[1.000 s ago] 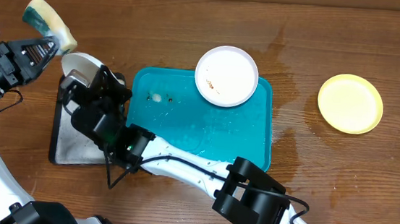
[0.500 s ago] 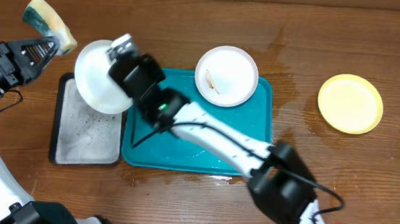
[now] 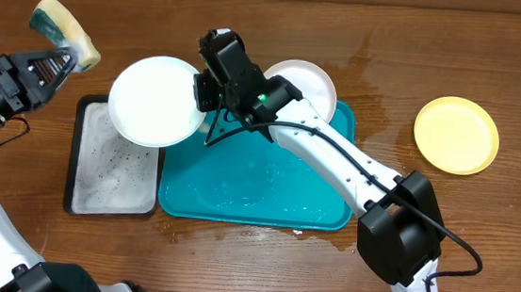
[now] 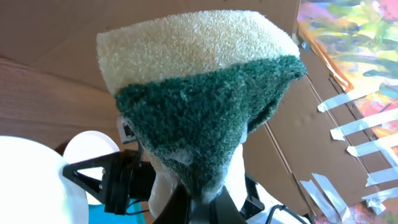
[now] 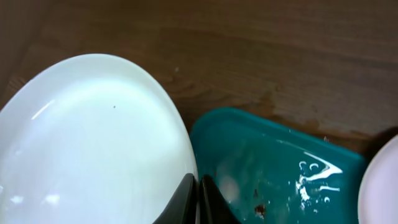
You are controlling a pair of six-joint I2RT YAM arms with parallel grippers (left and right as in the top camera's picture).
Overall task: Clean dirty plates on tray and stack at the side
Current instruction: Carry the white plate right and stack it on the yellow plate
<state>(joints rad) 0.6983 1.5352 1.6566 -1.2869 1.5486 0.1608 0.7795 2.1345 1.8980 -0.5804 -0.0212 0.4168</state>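
The teal tray (image 3: 258, 179) lies on the wooden desk (image 3: 488, 253), its floor wet and glossy. In the right wrist view, droplets and a few brown specks (image 5: 258, 208) show on the tray floor.

The right pincer (image 3: 199, 93) is clenched on the rim of a white plate (image 3: 156, 101). It holds the plate over the tray's far left corner, so the plate overlaps the tray's left rim and the black-rimmed tray (image 3: 112, 166) that sits just left of the teal one. Seen from the right wrist, the two fingers (image 5: 186, 199) meet tightly at the plate's edge. The plate's face looks shiny and nearly spotless, with only one tiny dark dot.

A second white plate (image 3: 308, 84) rests on the tray's far right corner, partly hidden by the right arm. Whether it carries smears cannot be told here. The yellow plate (image 3: 456, 135) lies flat on the desk, well to the right of the tray and apart from the others.

The left pincer (image 3: 55, 60) is well to the left of the tray, beyond the black-rimmed tray. It is clenched on a sponge (image 3: 63, 29) with a green scouring side and a pale yellow side, which sticks up out of its tips. The left wrist view shows the sponge (image 4: 199, 106) pinched at its lower end.
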